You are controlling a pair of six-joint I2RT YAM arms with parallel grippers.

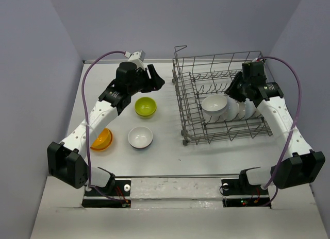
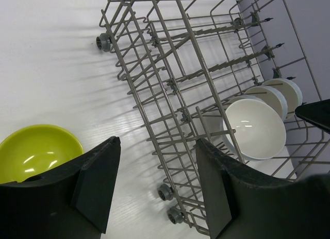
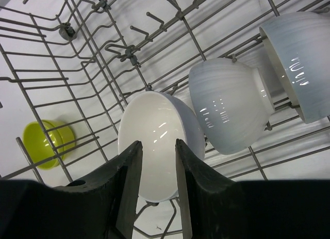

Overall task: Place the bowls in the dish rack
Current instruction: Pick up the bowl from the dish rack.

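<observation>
Left pincer point(image 2: 157, 151) spread wide, empty. Right pincer point(image 3: 157, 146) slightly parted above white bowl point(image 3: 154, 120) in dish rack point(image 1: 188, 102), empty.

— What can't you make out?
— From above, my left arm point(image 1: 103, 113) covers part of the orange bowl point(image 1: 104, 141). In the left wrist view, a finger of my left hand point(image 2: 157, 141) hides the near side of the lime bowl point(image 2: 38, 149).
— And the right wrist?
— The rightmost white bowl point(image 3: 304, 58) runs off the picture's right edge.
</observation>
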